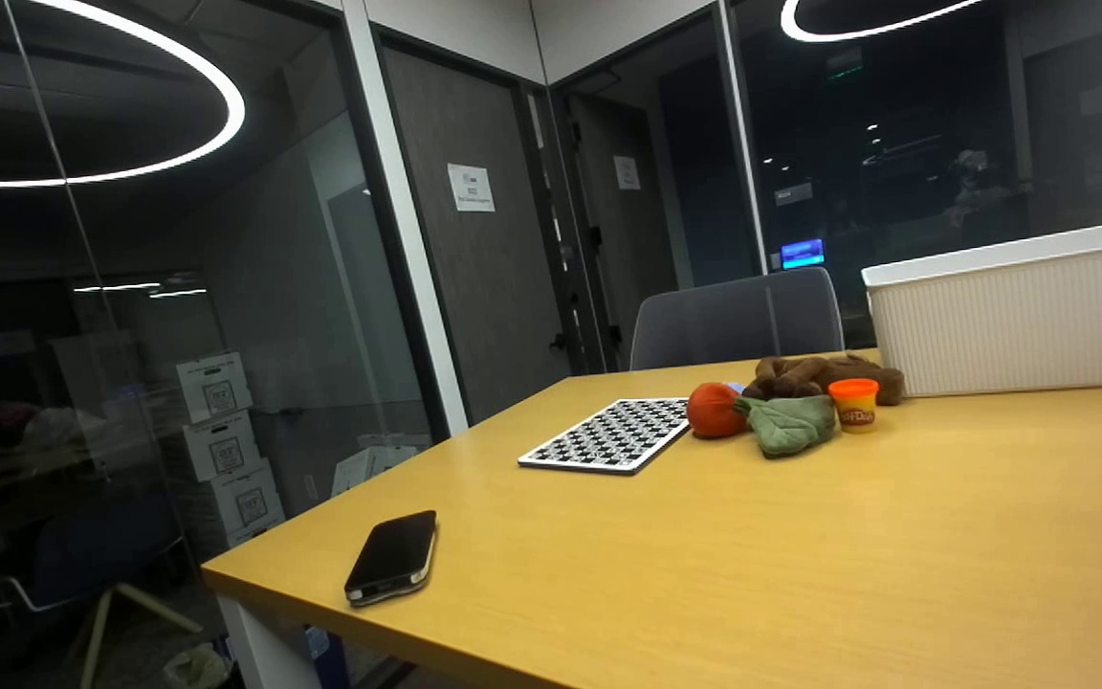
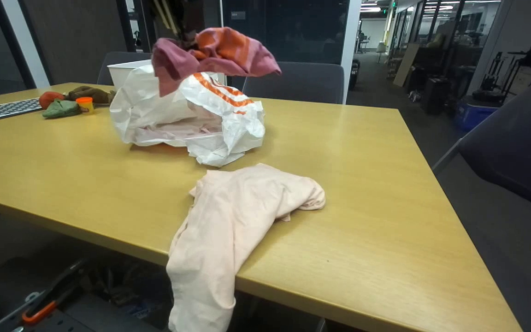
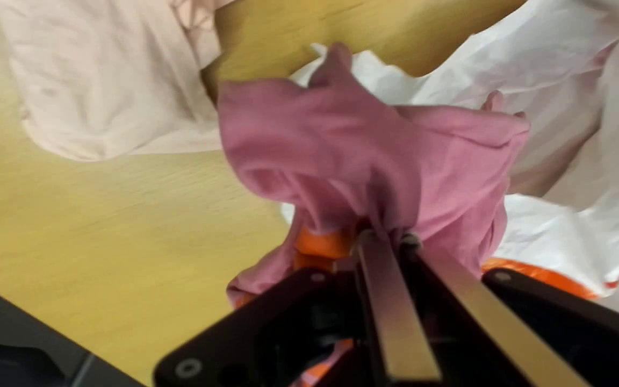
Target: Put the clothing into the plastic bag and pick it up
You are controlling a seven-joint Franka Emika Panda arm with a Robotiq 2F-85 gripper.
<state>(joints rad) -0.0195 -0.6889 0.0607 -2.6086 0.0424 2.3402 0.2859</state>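
Note:
My gripper (image 3: 388,236) is shut on a pink and orange cloth (image 3: 320,140). In an exterior view the gripper (image 2: 187,42) holds this cloth (image 2: 247,57) bunched in the air, in front of or above the white plastic bag (image 2: 141,103). The bag lies on its side with orange stripes and its mouth open; pale pink fabric shows inside or through it. In the wrist view the bag (image 3: 551,231) is on the right, partly hidden by the cloth. A pale pink garment (image 2: 242,198) lies on the table, hanging over the front edge; it also shows in the wrist view (image 3: 110,80).
A white ribbed bin (image 1: 1020,321) stands behind the bag. A checkered board (image 1: 613,435), red plush ball (image 1: 714,411), green plush leaf (image 1: 790,424), orange-lidded tub (image 1: 854,407) and brown plush (image 1: 824,373) sit together. A phone (image 1: 393,555) lies near the table (image 1: 752,574) edge.

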